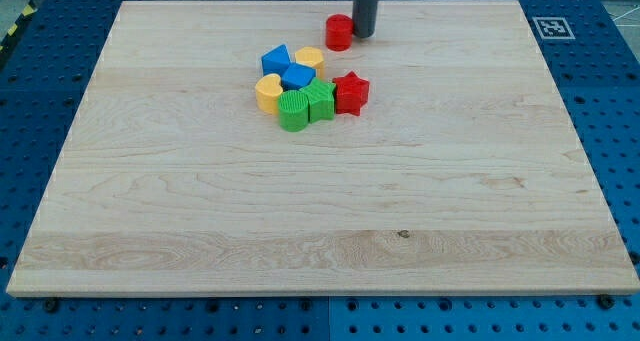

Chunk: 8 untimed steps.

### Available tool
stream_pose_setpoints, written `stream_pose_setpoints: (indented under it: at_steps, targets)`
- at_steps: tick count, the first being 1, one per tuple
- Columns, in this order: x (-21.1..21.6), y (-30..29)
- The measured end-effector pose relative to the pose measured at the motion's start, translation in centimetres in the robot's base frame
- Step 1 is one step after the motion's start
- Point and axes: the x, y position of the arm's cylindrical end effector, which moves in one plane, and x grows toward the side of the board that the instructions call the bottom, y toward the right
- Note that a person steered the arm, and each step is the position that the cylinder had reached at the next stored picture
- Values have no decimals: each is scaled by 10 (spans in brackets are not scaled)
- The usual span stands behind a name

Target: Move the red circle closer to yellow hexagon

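Note:
The red circle sits near the view's top, above the cluster. My tip is right beside it on its right, touching or nearly touching. The yellow hexagon lies below-left of the red circle, at the cluster's top, a short gap away.
The cluster also holds two blue blocks, a yellow heart, a green circle, a green block and a red star. The wooden board lies on a blue pegboard table, with a marker tag at top right.

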Motion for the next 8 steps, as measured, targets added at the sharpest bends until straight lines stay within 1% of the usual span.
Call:
stream_pose_setpoints:
  at_steps: [1, 2, 3, 5, 6, 7, 8]
  targets:
    - [2, -24]
    - [-4, -25]
    - [-41, -28]
    - [-47, -87]
    - [-39, -111]
    - [-34, -102]
    - [-34, -75]
